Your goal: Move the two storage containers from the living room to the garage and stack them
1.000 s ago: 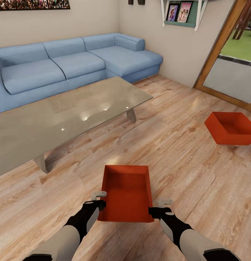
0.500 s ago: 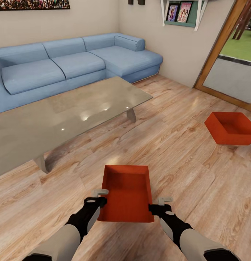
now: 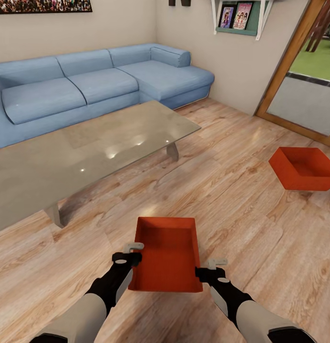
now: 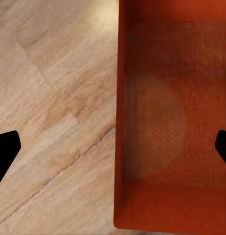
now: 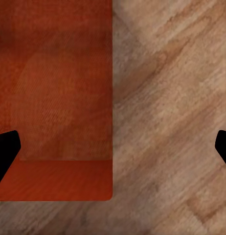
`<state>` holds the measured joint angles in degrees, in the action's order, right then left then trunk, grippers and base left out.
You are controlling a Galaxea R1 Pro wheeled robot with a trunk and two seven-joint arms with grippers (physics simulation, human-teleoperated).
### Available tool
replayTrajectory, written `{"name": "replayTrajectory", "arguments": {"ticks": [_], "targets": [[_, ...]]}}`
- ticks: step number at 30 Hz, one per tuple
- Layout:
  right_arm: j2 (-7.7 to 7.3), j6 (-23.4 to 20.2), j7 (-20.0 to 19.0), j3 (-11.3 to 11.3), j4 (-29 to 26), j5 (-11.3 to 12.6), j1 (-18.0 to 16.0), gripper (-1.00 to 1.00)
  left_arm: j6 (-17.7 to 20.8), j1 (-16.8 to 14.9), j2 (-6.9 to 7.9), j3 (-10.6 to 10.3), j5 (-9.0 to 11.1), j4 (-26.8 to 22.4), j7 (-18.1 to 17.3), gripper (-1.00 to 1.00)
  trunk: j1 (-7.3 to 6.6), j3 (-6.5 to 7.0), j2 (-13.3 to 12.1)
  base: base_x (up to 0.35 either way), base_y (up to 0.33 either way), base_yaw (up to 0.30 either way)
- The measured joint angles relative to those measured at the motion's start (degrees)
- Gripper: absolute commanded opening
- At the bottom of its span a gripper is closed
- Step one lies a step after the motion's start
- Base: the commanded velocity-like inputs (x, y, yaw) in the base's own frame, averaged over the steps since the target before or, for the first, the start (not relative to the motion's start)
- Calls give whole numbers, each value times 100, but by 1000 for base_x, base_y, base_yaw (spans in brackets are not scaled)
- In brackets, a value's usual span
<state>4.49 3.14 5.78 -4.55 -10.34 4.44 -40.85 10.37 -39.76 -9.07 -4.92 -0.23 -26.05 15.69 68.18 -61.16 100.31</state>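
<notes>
One red-orange storage container [image 3: 167, 252] sits on the living room's light wood floor just in front of me, its open top showing. My left gripper [image 3: 134, 251] is open at its left wall. In the left wrist view that wall runs between the two black fingertips [image 4: 6, 149] of the left gripper [image 4: 113, 149], over the container [image 4: 171, 122]. My right gripper [image 3: 209, 267] is open at the right wall. In the right wrist view the right gripper [image 5: 113, 147] straddles that wall of the container [image 5: 54, 98]. The second storage container [image 3: 303, 167] lies on the floor at the far right.
A glass coffee table [image 3: 88, 147] stands ahead to the left, with a blue sectional sofa [image 3: 88, 85] behind it. A wood-framed glass door [image 3: 303, 95] is at the right, beyond the second container. Bare wood floor [image 3: 232, 205] lies between the two containers.
My left gripper has crept forward along the near container's left wall. The right gripper, both containers and the camera have barely moved.
</notes>
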Motion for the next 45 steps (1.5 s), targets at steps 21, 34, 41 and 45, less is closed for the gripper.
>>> {"name": "replayTrajectory", "arguments": {"ticks": [21,34,41,45], "targets": [[0,-1,0,17,-20,5,0,100,-19,4,22,49,63,-28,-9,100,307,-251,560,0,0,0],[-8,113,0,14,-42,1,-1,100,-16,3,110,52,78,67,-19,100,593,-484,1081,0,0,0],[-9,114,1,44,-44,7,1,100,-14,4,123,52,79,67,-19,100,746,-610,1362,0,0,0],[-9,110,1,43,-44,9,-2,100,-14,5,122,52,81,71,-20,100,834,-682,1523,0,0,0]]}}
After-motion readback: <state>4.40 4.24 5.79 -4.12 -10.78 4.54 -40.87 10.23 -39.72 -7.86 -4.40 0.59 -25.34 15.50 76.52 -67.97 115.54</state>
